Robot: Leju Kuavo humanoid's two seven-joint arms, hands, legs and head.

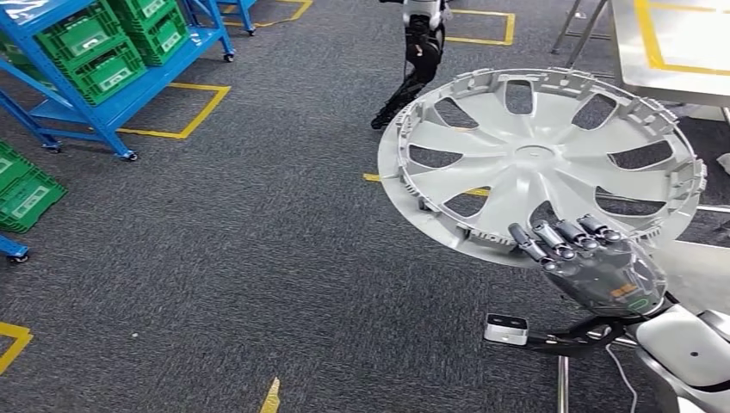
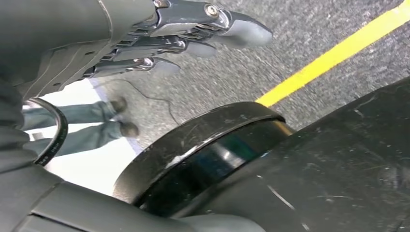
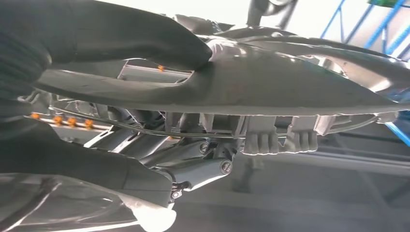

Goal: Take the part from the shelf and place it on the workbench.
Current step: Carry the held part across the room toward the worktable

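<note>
While the right hand [image 1: 603, 267] grips the hubcap [image 1: 538, 159] rim (tilted), the left hand [image 2: 159, 43] hangs empty, fingers apart.

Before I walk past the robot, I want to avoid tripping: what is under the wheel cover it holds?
Under the wheel cover, held by the right hand, lie grey carpet, a yellow floor line, and a steel workbench edge. Its open slots show the floor directly beneath.

Open carpet floor [image 1: 241, 258] ahead-left. Blue shelf [image 1: 103, 95] with green crates [image 1: 103, 60] far left; second robot [image 1: 417, 60] ahead; surface [image 1: 680, 43] far right, unobstructed.
</note>
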